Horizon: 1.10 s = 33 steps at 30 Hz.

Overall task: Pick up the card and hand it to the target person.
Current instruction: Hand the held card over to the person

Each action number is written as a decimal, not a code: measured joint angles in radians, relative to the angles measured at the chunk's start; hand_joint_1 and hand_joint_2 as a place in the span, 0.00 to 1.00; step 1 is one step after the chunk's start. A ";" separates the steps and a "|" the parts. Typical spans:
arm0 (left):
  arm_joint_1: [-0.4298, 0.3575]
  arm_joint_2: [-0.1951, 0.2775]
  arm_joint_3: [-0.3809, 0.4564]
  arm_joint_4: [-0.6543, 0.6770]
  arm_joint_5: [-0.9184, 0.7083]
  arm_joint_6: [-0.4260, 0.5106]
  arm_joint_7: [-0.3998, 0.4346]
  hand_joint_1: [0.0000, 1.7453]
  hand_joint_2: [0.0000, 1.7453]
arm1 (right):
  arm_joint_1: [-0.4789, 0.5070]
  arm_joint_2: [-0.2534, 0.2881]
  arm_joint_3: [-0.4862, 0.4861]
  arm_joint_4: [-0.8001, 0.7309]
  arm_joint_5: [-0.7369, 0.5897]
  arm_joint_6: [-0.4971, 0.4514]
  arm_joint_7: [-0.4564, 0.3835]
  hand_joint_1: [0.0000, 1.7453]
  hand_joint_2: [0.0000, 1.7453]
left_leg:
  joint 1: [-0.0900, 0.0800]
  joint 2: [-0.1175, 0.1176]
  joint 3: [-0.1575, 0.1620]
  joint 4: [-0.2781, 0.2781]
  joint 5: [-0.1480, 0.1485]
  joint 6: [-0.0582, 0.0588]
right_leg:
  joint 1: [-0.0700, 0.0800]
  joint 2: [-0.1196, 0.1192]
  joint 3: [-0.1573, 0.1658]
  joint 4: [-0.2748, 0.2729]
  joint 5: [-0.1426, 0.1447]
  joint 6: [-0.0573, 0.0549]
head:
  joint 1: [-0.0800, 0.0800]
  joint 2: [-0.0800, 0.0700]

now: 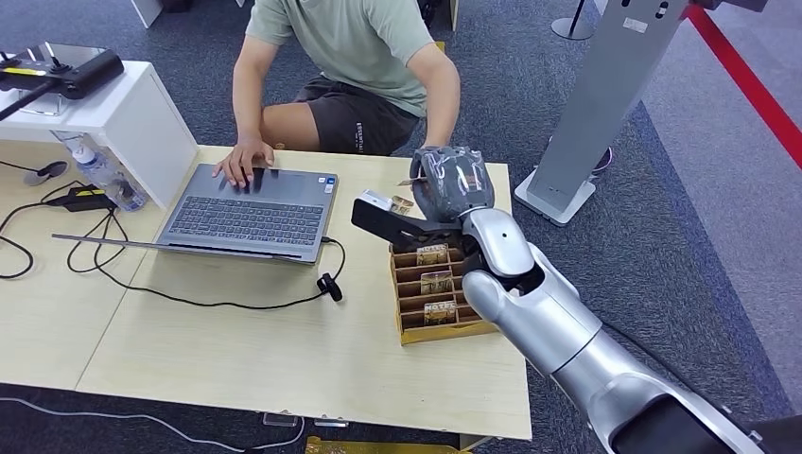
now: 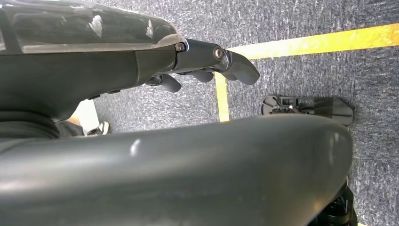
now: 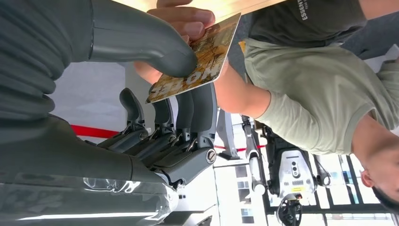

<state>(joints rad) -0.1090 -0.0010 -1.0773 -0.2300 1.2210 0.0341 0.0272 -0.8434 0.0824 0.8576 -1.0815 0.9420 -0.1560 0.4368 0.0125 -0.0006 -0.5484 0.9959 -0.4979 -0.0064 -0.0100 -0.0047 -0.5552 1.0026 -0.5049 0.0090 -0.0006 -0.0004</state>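
My right hand (image 1: 452,184) is raised over the far edge of the table, just beyond a wooden card holder (image 1: 409,301) with cards in its slots. In the right wrist view the hand (image 3: 160,108) pinches a brown printed card (image 3: 197,59) between thumb and fingers. A seated person (image 1: 359,57) in a green shirt faces me across the table; the person's fingers (image 3: 186,21) grip the card's far end. A sliver of the card (image 1: 412,181) shows beside my hand. My left hand (image 2: 207,61) hangs over the carpet, holding nothing.
An open laptop (image 1: 251,213) lies left of the holder, with the person's other hand (image 1: 244,161) on it. Black cables (image 1: 189,298) cross the table (image 1: 284,359). A white shelf unit (image 1: 113,113) stands at far left, a grey stand (image 1: 605,95) at right.
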 joint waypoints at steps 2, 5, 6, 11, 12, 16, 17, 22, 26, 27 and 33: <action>0.000 0.000 0.000 0.000 0.000 -0.001 0.001 0.00 0.00 | -0.005 0.005 0.003 0.019 0.007 -0.002 0.001 0.00 1.00 | 0.000 0.000 0.000 0.000 0.000 0.000 | 0.000 0.000 0.000 0.000 0.000 0.000 | 0.000 0.000; 0.000 0.000 0.000 0.000 0.000 -0.003 0.004 0.00 0.00 | -0.011 0.012 0.008 0.048 0.013 -0.003 0.002 0.00 1.00 | 0.000 0.000 0.000 0.000 0.000 0.000 | 0.000 0.000 0.000 0.000 0.000 0.000 | -0.001 0.000; 0.000 0.000 0.000 0.000 0.000 -0.004 0.005 0.00 0.00 | -0.012 0.014 0.009 0.056 0.015 -0.004 0.002 0.00 1.00 | 0.000 0.000 0.000 0.000 0.000 0.000 | 0.000 0.000 0.000 0.000 0.000 0.000 | -0.001 0.000; 0.000 0.000 0.000 0.000 0.000 -0.004 0.005 0.00 0.00 | -0.017 0.023 0.013 0.087 0.019 -0.005 0.000 0.00 1.00 | 0.000 0.000 0.000 0.000 0.000 0.000 | 0.000 0.000 0.000 0.000 0.000 0.000 | -0.001 0.000; 0.001 0.000 0.000 0.000 0.000 -0.004 0.004 0.00 0.00 | -0.018 0.025 0.013 0.092 0.019 -0.006 -0.001 0.00 1.00 | 0.000 0.000 0.000 0.000 0.000 0.000 | 0.000 0.000 0.000 0.000 0.000 0.000 | -0.001 0.000; 0.001 0.000 0.000 0.000 0.002 -0.004 -0.003 0.00 0.00 | -0.019 0.029 0.013 0.104 0.014 -0.014 -0.007 0.00 1.00 | 0.000 0.000 0.000 0.000 0.000 0.000 | 0.000 0.000 0.000 0.000 0.000 0.000 | 0.000 0.000; 0.001 0.000 0.000 0.000 0.003 -0.003 -0.004 0.00 0.00 | -0.019 0.029 0.013 0.104 0.009 -0.017 -0.009 0.00 1.00 | 0.000 0.000 0.000 0.000 0.000 0.000 | 0.000 0.000 0.000 0.000 0.000 0.000 | 0.000 0.000; 0.001 0.000 0.000 0.000 0.011 0.000 -0.010 0.00 0.00 | -0.013 0.022 0.006 0.083 -0.048 -0.057 -0.030 0.00 1.00 | 0.000 0.001 0.002 0.000 0.000 0.000 | 0.000 0.000 0.000 0.000 0.000 0.000 | 0.000 0.000; 0.002 0.000 0.000 0.000 0.021 0.004 -0.017 0.00 0.00 | 0.028 -0.008 -0.019 0.003 -0.168 -0.097 -0.078 0.00 1.00 | 0.000 0.001 0.002 0.000 0.000 0.000 | 0.000 0.001 0.000 0.000 0.000 0.000 | -0.001 0.000; 0.003 0.000 0.000 0.000 0.024 0.004 -0.018 0.00 0.00 | 0.045 -0.019 -0.028 -0.024 -0.209 -0.106 -0.095 0.00 1.00 | 0.000 0.001 0.002 0.000 0.000 0.000 | 0.000 0.001 0.000 0.000 0.000 0.000 | 0.000 0.000; 0.008 0.000 0.000 0.000 0.039 0.006 -0.022 0.00 0.00 | 0.190 -0.102 -0.102 -0.214 -0.503 -0.147 -0.245 0.00 1.00 | 0.000 0.001 0.003 0.001 0.000 0.000 | 0.000 0.001 0.000 -0.001 0.000 0.000 | 0.000 0.000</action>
<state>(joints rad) -0.1010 -0.0011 -1.0773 -0.2300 1.2596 0.0397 0.0053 -0.6535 -0.0200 0.7559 -1.2959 0.4393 -0.3031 0.1915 0.0125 0.0001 -0.5450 0.9965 -0.4982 -0.0064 -0.0100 -0.0041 -0.5551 1.0015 -0.5050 0.0090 -0.0008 -0.0004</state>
